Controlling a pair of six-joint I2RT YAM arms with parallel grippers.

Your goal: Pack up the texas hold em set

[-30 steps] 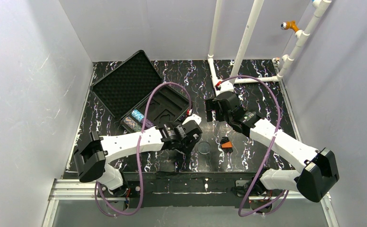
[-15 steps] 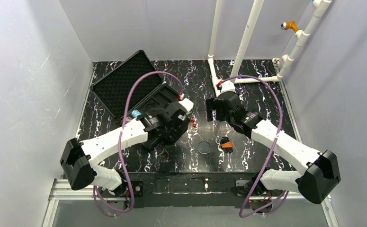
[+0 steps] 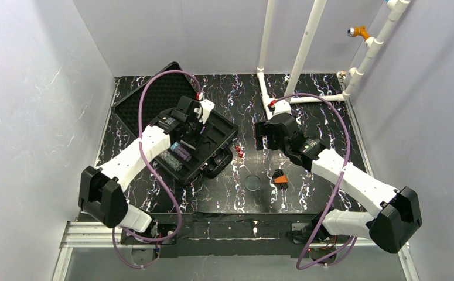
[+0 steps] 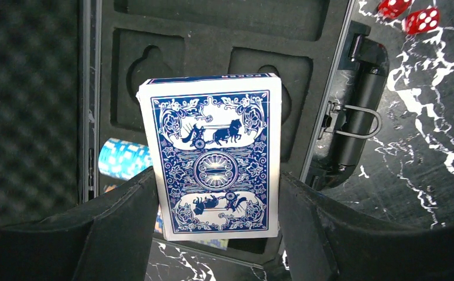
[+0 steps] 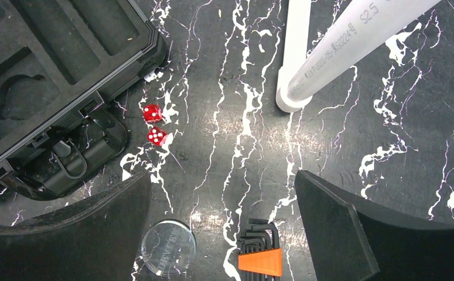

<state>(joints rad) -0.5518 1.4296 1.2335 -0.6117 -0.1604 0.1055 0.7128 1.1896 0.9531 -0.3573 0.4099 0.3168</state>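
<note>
1. Left jaws clamp the blue-backed card deck (image 4: 212, 158) by its long edges, above the open case (image 4: 224, 14) and its moulded tray.
2. Teal chips (image 4: 122, 161) lie in the tray.
3. Right jaws spread wide, empty, above the counter (image 5: 388, 146); round disc (image 5: 167, 246) and red dice (image 5: 157, 136) below.

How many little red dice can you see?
2. One red die lies on the table beside the case handle; the second die sits just next to it, nearer the disc. Others may be hidden.
</note>
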